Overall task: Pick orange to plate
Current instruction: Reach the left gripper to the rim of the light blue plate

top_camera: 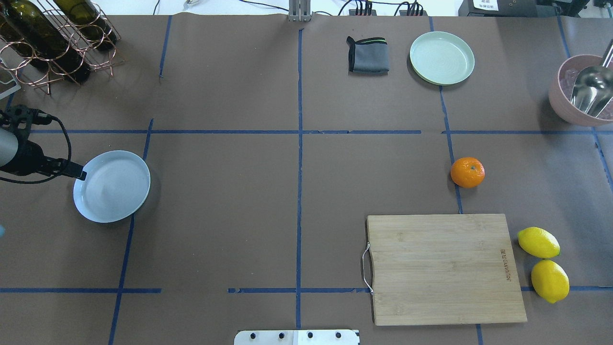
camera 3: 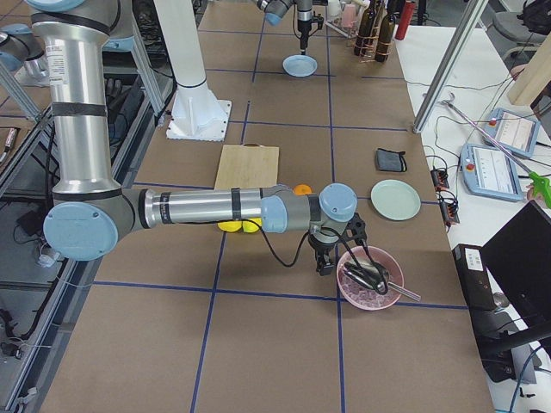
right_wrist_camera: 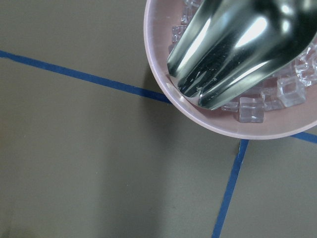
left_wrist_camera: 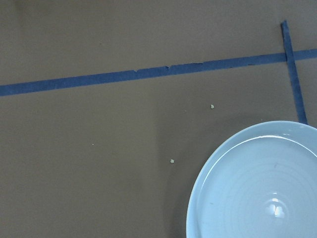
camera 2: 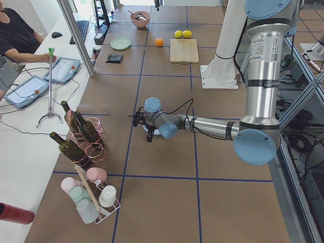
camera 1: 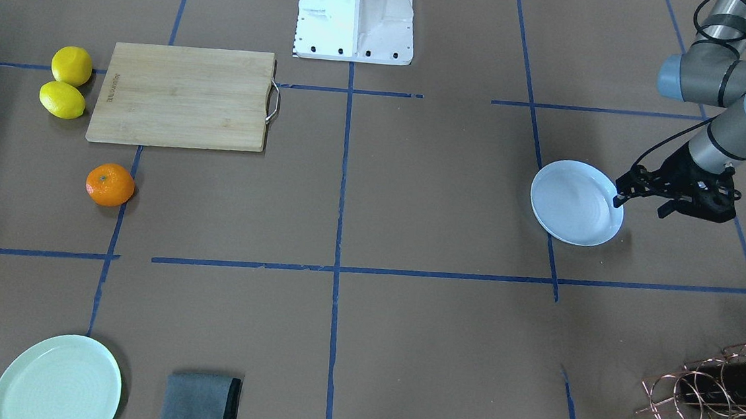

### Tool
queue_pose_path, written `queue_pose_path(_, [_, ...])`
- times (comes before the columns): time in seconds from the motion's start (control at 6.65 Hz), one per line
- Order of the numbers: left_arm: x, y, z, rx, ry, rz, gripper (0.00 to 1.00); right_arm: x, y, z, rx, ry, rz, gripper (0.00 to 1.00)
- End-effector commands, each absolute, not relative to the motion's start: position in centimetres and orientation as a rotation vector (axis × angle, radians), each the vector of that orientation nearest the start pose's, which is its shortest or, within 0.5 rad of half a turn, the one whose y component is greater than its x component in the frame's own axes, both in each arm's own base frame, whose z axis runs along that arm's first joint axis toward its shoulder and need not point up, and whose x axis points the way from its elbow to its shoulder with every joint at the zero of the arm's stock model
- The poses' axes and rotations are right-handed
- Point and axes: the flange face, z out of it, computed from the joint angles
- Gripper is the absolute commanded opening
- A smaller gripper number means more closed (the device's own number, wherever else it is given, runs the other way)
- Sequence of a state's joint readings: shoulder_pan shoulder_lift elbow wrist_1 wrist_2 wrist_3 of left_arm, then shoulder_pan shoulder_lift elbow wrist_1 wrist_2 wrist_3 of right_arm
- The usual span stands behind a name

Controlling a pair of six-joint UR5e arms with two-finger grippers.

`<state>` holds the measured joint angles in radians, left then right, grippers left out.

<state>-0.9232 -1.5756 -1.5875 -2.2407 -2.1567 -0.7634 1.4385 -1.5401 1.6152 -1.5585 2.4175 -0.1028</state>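
The orange [top_camera: 467, 172] lies on the brown table on my right side, just beyond the far corner of the cutting board, with nothing touching it; it also shows as the orange [camera 1: 110, 184]. Far off on my left lies the white-bluish plate [top_camera: 111, 186], empty. My left gripper [top_camera: 81, 175] is low at the plate's outer rim, fingers wide open; they do not pinch the rim. The left wrist view holds only part of the plate [left_wrist_camera: 257, 188]. My right gripper [camera 3: 325, 262] hangs beside a pink bowl; it is open.
A wooden cutting board [top_camera: 443, 268] with two lemons [top_camera: 538, 242] beside it lies near the orange. A mint-green plate [top_camera: 441, 57] and a grey cloth [top_camera: 368, 55] sit at the far edge. The pink bowl [top_camera: 562, 103] holds ice and a metal scoop. A bottle rack [top_camera: 52, 43] stands far left.
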Motion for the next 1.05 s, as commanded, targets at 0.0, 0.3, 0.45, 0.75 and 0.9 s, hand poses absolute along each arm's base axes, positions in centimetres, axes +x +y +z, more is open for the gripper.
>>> queue_pose_path(0.0, [26.1, -46.8, 58.3, 0.139, 0.857, 0.098, 0.81, -1.0, -51.2, 61.8, 0.064, -0.85, -0.256, 1.0])
queue_pose_path(0.3, [26.9, -47.1, 57.0, 0.15, 0.874, 0.112, 0.26, -1.1, -51.2, 61.8, 0.06, -0.867, -0.256, 1.0])
queue_pose_path(0.45, [27.7, -46.9, 56.6, 0.148, 0.881, 0.126, 0.14, -1.1, -51.2, 61.8, 0.06, -0.867, -0.256, 1.0])
queue_pose_path(0.75, [28.6, -46.7, 56.1, 0.146, 0.888, 0.141, 0.0, -1.1, -51.2, 62.3, 0.051, -0.867, -0.253, 1.0])
queue_pose_path(0.9, [28.5, -46.7, 55.6, 0.154, 0.895, 0.143, 0.0, -1.2, -51.2, 62.3, 0.049, -0.868, -0.252, 1.0])
